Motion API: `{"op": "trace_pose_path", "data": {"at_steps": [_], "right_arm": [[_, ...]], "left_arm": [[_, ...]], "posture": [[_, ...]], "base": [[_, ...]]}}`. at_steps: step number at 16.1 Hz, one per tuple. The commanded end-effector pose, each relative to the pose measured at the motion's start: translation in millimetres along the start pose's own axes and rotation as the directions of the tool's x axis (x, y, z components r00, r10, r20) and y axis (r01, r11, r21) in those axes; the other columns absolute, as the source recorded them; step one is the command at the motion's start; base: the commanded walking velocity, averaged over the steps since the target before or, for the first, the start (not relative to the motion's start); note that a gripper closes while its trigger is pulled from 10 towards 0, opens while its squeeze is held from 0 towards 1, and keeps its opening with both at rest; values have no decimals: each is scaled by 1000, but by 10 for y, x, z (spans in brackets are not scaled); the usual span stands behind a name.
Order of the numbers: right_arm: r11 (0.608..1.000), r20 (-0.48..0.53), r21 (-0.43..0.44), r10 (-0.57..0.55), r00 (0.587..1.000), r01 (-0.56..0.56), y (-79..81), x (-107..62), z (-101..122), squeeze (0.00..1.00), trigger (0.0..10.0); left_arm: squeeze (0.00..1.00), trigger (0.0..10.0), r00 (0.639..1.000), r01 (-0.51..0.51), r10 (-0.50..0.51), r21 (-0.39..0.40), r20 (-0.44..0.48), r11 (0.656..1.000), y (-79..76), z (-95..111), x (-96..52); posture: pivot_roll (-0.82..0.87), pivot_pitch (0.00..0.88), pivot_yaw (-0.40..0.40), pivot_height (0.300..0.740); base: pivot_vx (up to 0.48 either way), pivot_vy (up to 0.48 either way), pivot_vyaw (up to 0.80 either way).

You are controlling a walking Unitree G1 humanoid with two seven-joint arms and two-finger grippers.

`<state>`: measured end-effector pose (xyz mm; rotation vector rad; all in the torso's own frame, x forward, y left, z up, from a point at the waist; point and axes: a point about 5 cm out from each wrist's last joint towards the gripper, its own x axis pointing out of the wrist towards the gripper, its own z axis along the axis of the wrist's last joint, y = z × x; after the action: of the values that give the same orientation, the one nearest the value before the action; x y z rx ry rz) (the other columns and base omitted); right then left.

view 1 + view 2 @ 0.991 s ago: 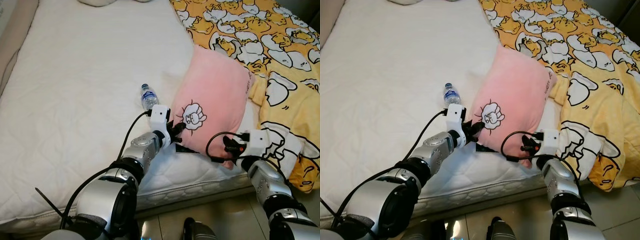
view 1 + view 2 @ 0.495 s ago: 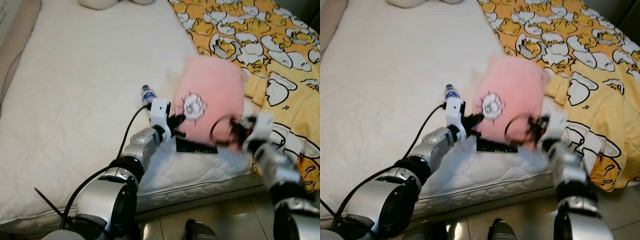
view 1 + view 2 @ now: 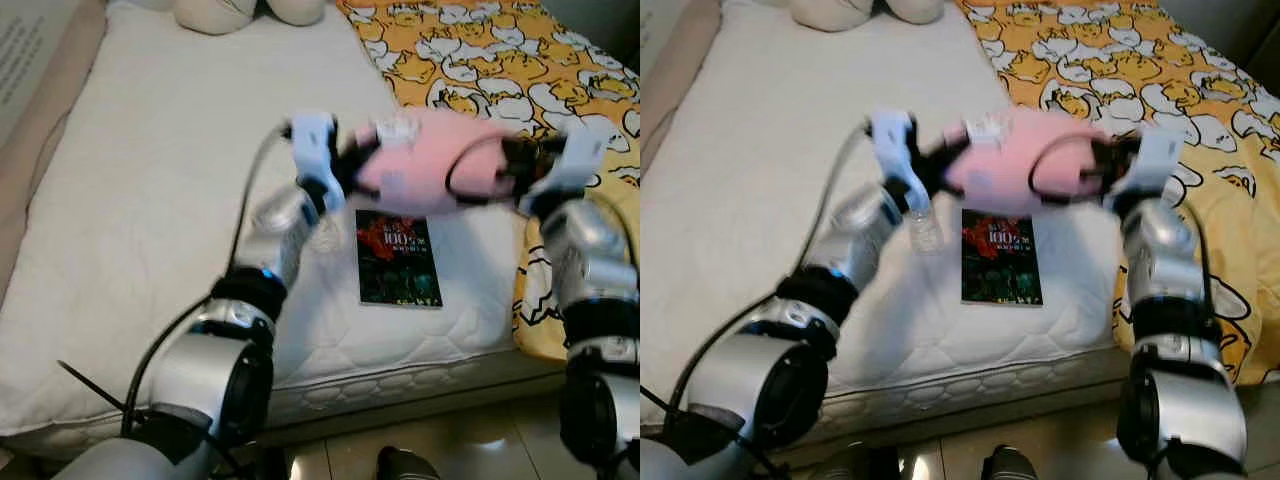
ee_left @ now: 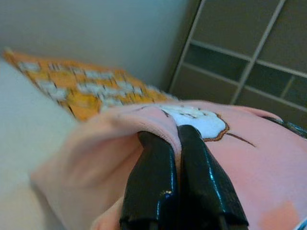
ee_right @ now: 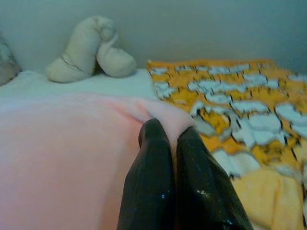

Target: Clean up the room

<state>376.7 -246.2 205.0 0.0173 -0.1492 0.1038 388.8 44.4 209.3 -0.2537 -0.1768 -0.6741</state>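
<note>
A pink pillow [image 3: 430, 170] with a small white cartoon patch hangs in the air above the white bed [image 3: 150, 200], held from both ends. My left gripper [image 3: 352, 165] is shut on its left edge; in the left wrist view the black fingers [image 4: 163, 167] pinch the pink fabric [image 4: 249, 158]. My right gripper [image 3: 510, 165] is shut on its right edge, and the right wrist view shows its fingers [image 5: 177, 177] clamped on the pillow [image 5: 62, 153]. Under the lifted pillow lies a dark book [image 3: 397, 258] with a red cover picture. A water bottle [image 3: 924, 226] lies beside the book.
A yellow blanket with a cartoon egg print [image 3: 520, 60] covers the bed's right side. A cream plush toy [image 3: 245, 12] sits at the head of the bed. The mattress's front edge [image 3: 400, 385] is close before me, with tiled floor below.
Both grippers have lifted the pink pillow off the mattress and up toward the head of the bed, uncovering the dark book beneath it. The camera has also shifted.
</note>
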Motion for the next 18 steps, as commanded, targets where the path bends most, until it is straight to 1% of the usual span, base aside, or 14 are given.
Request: {"op": "trace_pose_path", "data": {"at_steps": [1,2,3,4,7,9,11,13,17,18], "right_arm": [[999,46,-37,-35,998,37,-84,4,135,0,0],[998,46,-55,-21,999,23,-62,56,193,0,0],[998,39,-64,-14,999,16,-14,106,200,0,0],[998,26,-60,5,1000,-4,52,124,155,0,0],[997,11,-67,29,1000,-28,142,127,74,0,0],[994,16,-91,63,998,-62,201,146,72,0,0],[984,48,-170,69,996,-60,215,183,177,0,0],[977,62,-212,47,997,-33,194,198,218,0,0],[964,33,-266,6,999,3,178,212,142,0,0],[965,23,-261,-3,1000,9,187,213,107,0,0]], "left_arm": [[0,0,997,-35,33,40,67,999,89,176,-9],[0,0,994,-64,57,75,90,995,139,251,-22],[0,0,991,-115,108,84,82,990,225,230,-73],[0,0,986,-153,147,81,72,985,290,187,-129],[0,0,979,-193,187,87,75,977,339,142,-209],[0,0,976,-201,191,99,104,975,337,176,-241],[0,0,977,-187,174,108,121,976,321,218,-233],[0,0,977,-188,176,105,117,977,342,214,-240],[0,0,976,-198,185,123,112,972,398,276,-216],[0,0,975,-210,198,135,102,968,436,278,-221]], "posture": [[-109,0,-2,740],[-95,0,-14,740],[-87,0,-18,740],[-83,0,-21,740],[-69,0,-31,740],[-58,0,-41,740],[-47,0,-47,740],[-46,0,-46,740],[-44,0,-45,740],[-45,0,-44,740]], "base": [[0,0,0],[0,0,0],[0,0,775],[0,0,763],[0,0,744],[0,0,725],[0,0,709],[0,0,694],[0,0,622],[0,0,0]]}}
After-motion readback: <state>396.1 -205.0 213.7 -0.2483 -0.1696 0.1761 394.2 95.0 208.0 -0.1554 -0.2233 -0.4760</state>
